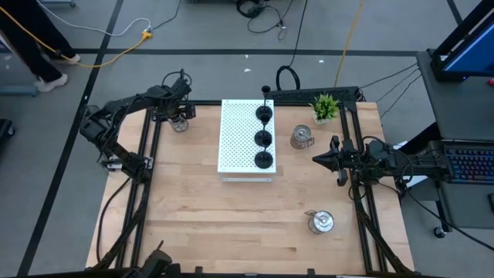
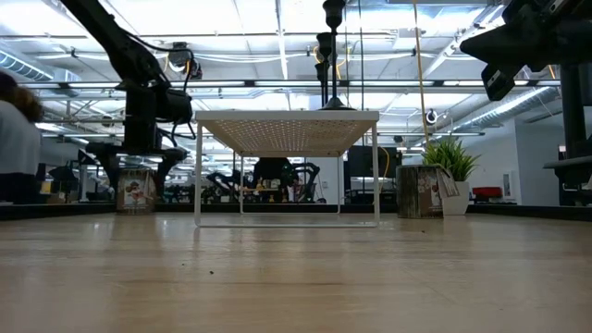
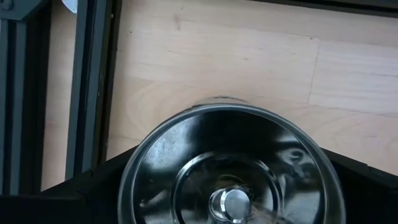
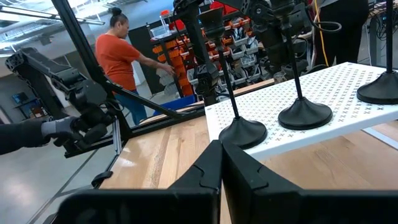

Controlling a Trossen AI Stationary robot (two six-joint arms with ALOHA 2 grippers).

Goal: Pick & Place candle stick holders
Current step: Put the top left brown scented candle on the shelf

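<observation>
Three black candle stick holders (image 1: 263, 139) stand in a row on a white perforated stand (image 1: 235, 139); they also show in the right wrist view (image 4: 305, 115). One silver holder (image 1: 180, 123) rests on its base on the table at the far left. My left gripper (image 1: 179, 116) is open above it, pointing down, with a finger (image 3: 81, 193) on either side of its rim (image 3: 230, 118). I see no touch. A second silver holder (image 1: 301, 137) stands right of the stand and a third (image 1: 320, 222) near the front right. My right gripper (image 4: 221, 155) (image 1: 318, 159) is shut and empty, right of the stand.
A small green potted plant (image 1: 325, 106) stands at the far right, beside the second silver holder (image 2: 421, 191). Black frame rails (image 1: 150, 154) run along the table's left and right sides. A person (image 4: 121, 59) stands in the room beyond the table. Bare wood (image 1: 231, 216) lies in front of the stand.
</observation>
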